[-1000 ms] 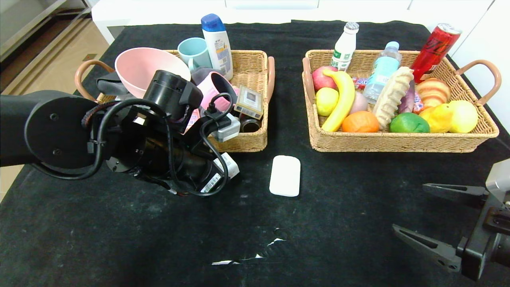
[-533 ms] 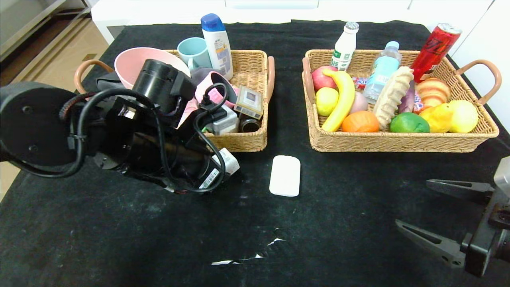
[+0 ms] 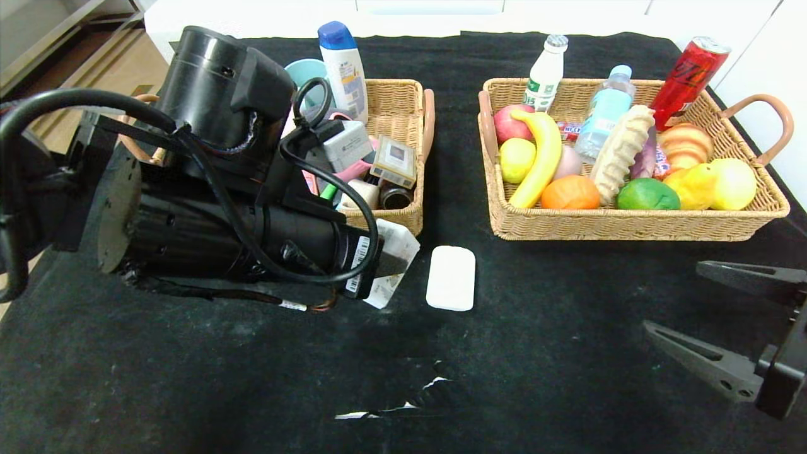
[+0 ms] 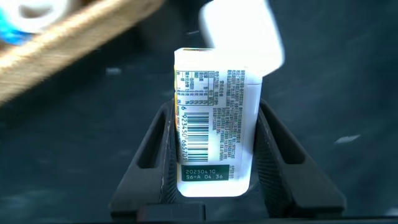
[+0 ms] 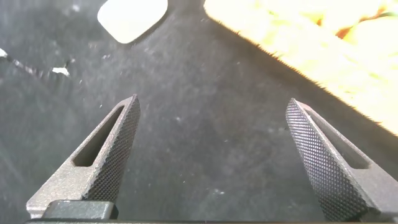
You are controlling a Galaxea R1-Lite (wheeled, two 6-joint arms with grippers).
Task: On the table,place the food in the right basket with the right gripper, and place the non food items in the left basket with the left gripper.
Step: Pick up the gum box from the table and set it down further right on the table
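Observation:
My left gripper (image 4: 216,109) is shut on a small white box (image 4: 214,124) with green print and a barcode, held well above the table (image 3: 252,378) in front of the left basket (image 3: 403,217). In the head view the box (image 3: 392,265) pokes out past my bulky left arm, which hides much of that basket. A plain white rounded bar (image 3: 451,277) lies on the cloth just right of the box. The right basket (image 3: 630,224) holds an orange fruit (image 3: 569,193) among other food. My right gripper (image 3: 673,295) hovers open and empty at the near right.
A blue-capped bottle (image 3: 343,63), a small brown-faced box (image 3: 394,161) and a cup show in the left basket. Bottles and a red can (image 3: 687,72) stand at the back of the right one. White scuffs (image 3: 403,403) mark the cloth near me.
My left arm has risen and swung up toward the camera, carrying the box slightly rightward, nearer the white bar. My right gripper has risen a little, still open.

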